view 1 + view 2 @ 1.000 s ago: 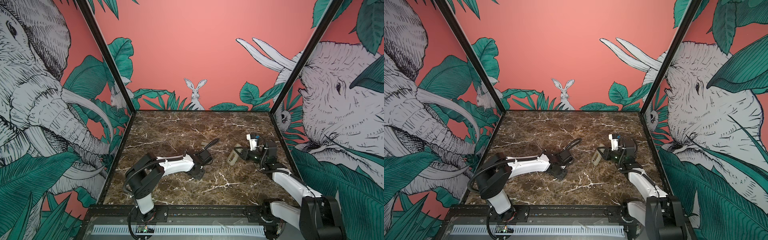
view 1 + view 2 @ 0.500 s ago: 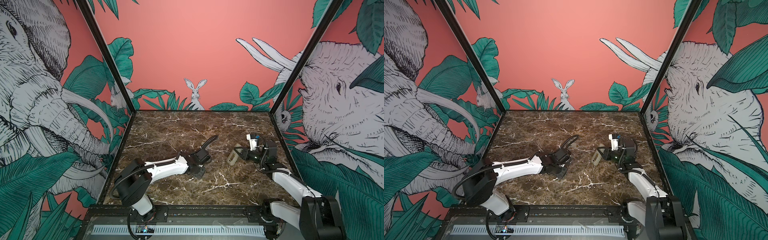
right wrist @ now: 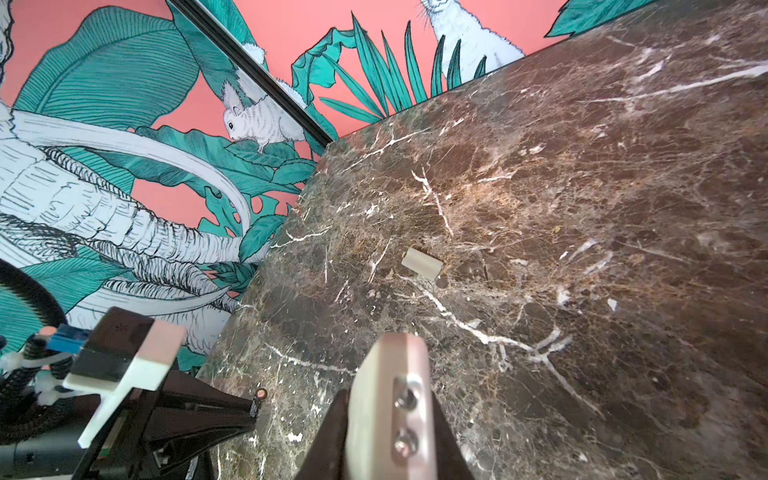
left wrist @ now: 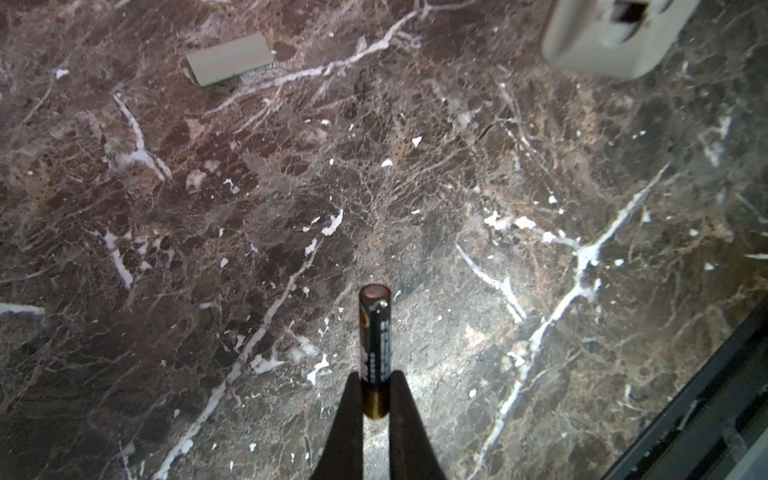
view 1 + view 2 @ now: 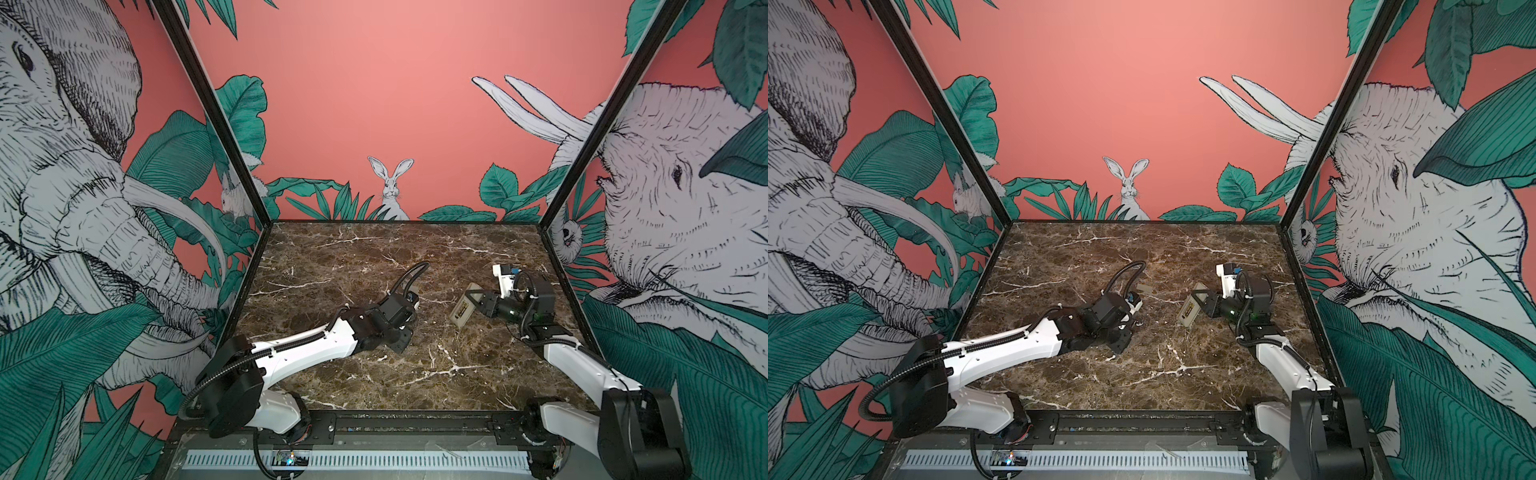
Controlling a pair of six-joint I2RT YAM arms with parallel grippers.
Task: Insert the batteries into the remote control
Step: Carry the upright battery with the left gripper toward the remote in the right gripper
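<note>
My left gripper (image 4: 375, 388) is shut on a slim black battery (image 4: 374, 345), whose copper-toned tip points out past the fingers, low over the marble. In both top views that gripper (image 5: 402, 348) (image 5: 1121, 341) sits left of centre. The remote control (image 5: 462, 311) (image 5: 1189, 309) is held off the table, tilted, with its grey-beige back and recess facing up. My right gripper (image 3: 390, 419) is shut on it, and its end (image 3: 388, 399) fills the space between the fingers. From the left wrist, the remote (image 4: 611, 37) shows ahead of the battery, a gap away. The battery tip (image 3: 261, 394) also shows from the right wrist.
A small flat grey cover plate (image 4: 228, 58) (image 3: 420, 262) (image 5: 1144, 288) lies on the brown marble table (image 5: 374, 257) beyond the left gripper. Painted walls close in the table on three sides, and a black rail (image 5: 395, 419) runs along the front.
The left arm's elbow and shoulder have swung down and to the left, stretching the arm out, while its gripper stayed near the same spot. The right arm and the remote have moved slightly.
</note>
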